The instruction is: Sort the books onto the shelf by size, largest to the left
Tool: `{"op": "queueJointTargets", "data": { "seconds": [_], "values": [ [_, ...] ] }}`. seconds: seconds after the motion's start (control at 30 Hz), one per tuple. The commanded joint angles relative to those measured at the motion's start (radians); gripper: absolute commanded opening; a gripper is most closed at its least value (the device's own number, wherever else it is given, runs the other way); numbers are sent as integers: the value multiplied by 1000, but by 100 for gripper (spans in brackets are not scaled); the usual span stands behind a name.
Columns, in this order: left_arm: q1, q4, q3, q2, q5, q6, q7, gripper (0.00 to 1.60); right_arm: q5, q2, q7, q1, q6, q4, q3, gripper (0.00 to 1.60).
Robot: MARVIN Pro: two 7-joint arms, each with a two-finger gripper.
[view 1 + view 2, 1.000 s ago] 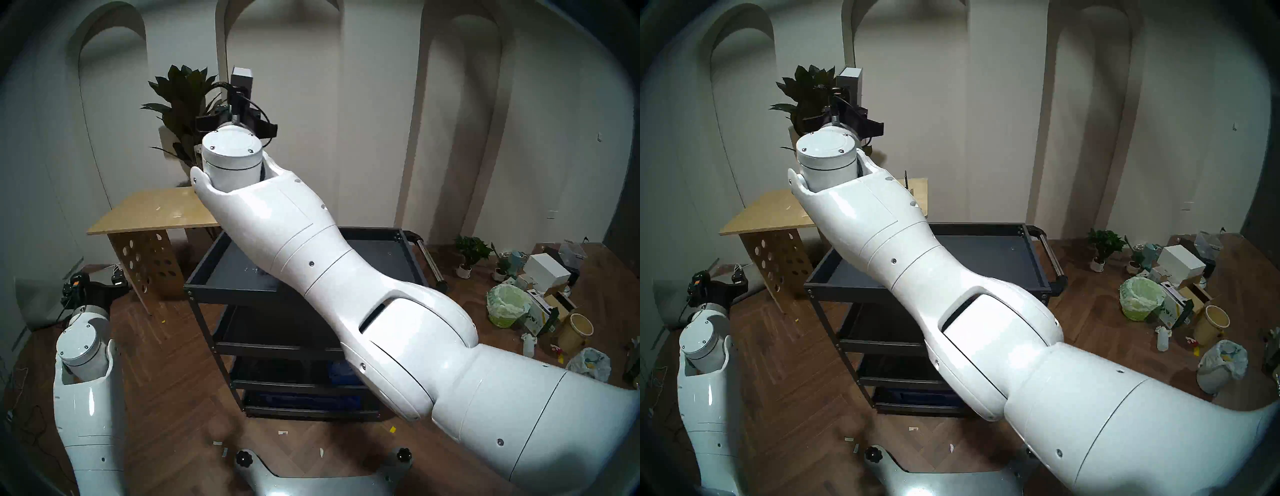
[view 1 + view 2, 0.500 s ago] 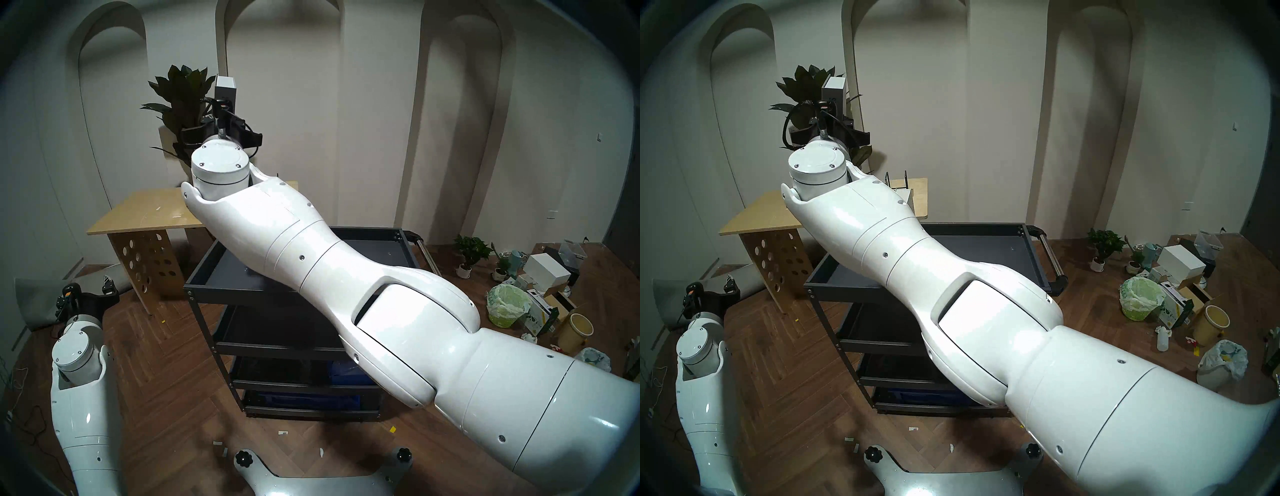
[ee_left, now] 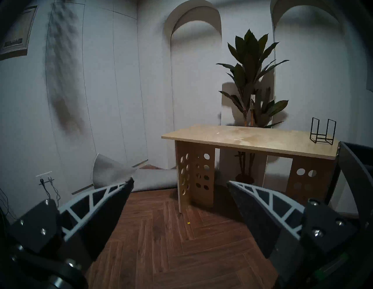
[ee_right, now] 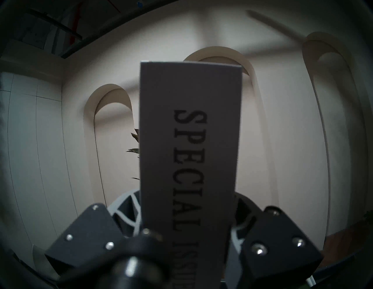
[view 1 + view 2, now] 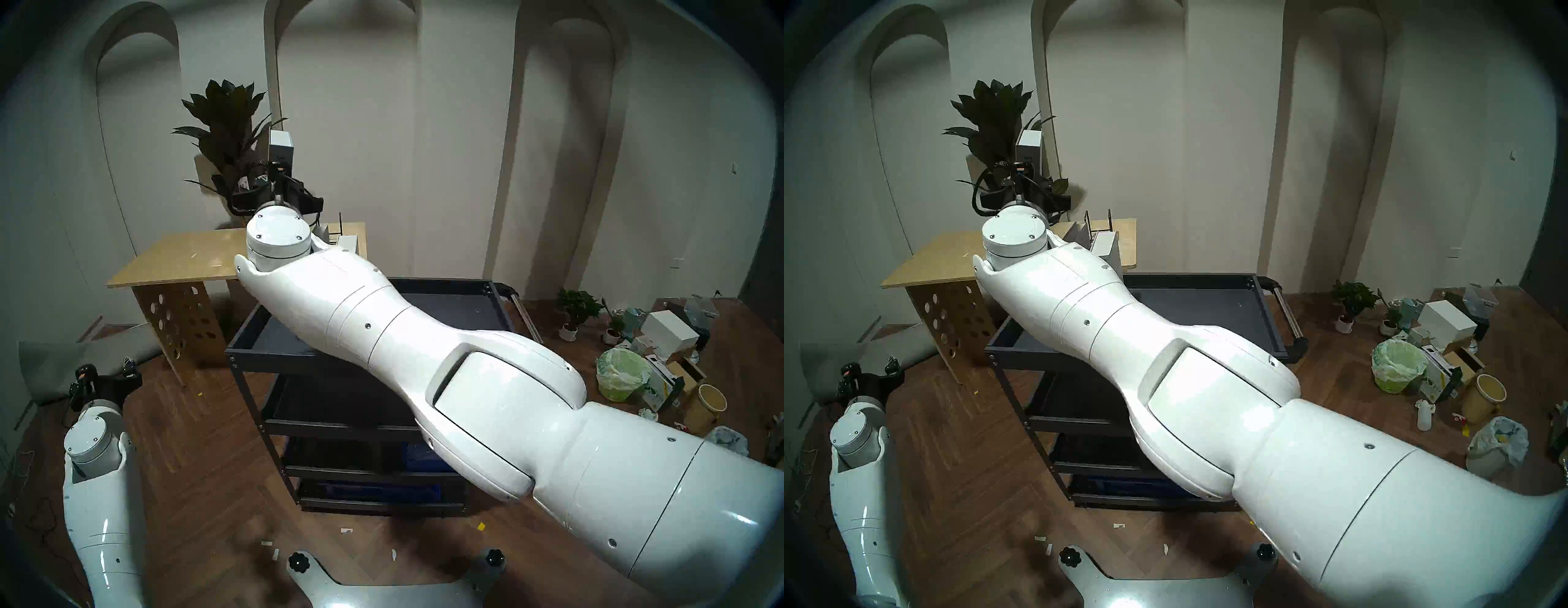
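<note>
My right gripper [image 4: 187, 212] is shut on a grey book [image 4: 189, 121] whose spine reads "SPECIAL ISSUE". It holds the book [image 5: 280, 144] upright above the far side of the plywood table [image 5: 186, 259], in front of the plant. The shelf [image 5: 458, 297], the cart's dark-grey top tray, lies under my right forearm and its visible part is bare. White page edges of another book [image 5: 1104, 246] show beside my wrist; its foot is hidden. My left gripper [image 3: 180, 181] hangs open and empty low on the left, over the wooden floor.
A small black wire rack [image 3: 323, 131] stands empty at the table's right end. A tall potted plant [image 5: 225, 123] is behind the table. Bins, boxes and small pots [image 5: 662, 356] clutter the floor on the right. A rolled grey mat [image 3: 121, 173] lies on the floor by the left wall.
My right arm has come down and drawn slightly back, lowering the held book towards the table. My left arm has sunk a little and pulled back; both grips are unchanged.
</note>
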Motion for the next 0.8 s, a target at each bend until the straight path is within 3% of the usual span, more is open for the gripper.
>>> {"op": "queueJointTargets", "data": {
  "seconds": [0.0,0.77],
  "values": [
    [-29,9,0,26,2,-8,-4,160,28,-9,20,8,-44,15,-20,0],
    [-67,89,28,40,-7,-7,-18,160,129,-9,107,-30,-90,131,-96,0]
  ]
}}
